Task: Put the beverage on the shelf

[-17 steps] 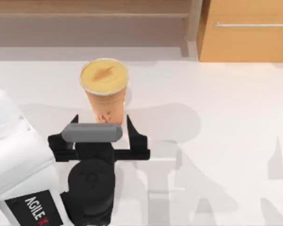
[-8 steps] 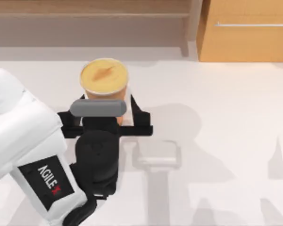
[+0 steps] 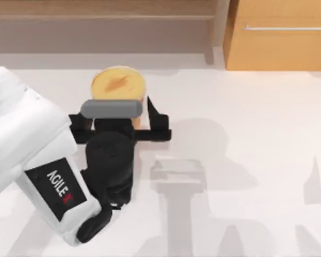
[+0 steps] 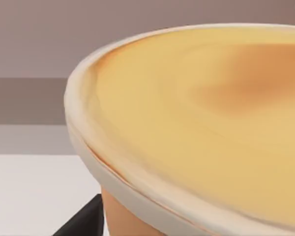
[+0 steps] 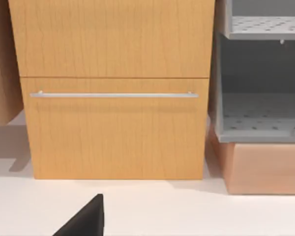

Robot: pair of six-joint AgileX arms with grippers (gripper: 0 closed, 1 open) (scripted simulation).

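Jaws of left gripper [image 3: 119,119] flank beverage [image 3: 117,84] w/ shelf [image 3: 96,16] behind.

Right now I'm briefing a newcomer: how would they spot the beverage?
Find the wooden shelf at the table's far edge. Before it stands the beverage, with the left gripper around it. It is a tapered orange cup with a round yellowish lid.

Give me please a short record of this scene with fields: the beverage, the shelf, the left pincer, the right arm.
beverage: cup upright on the table, in front of the shelf
shelf: brown board at the far edge, nothing on it
left pincer: around the cup, one finger on each side; grip cannot be judged
right arm: parked, facing the orange cabinet
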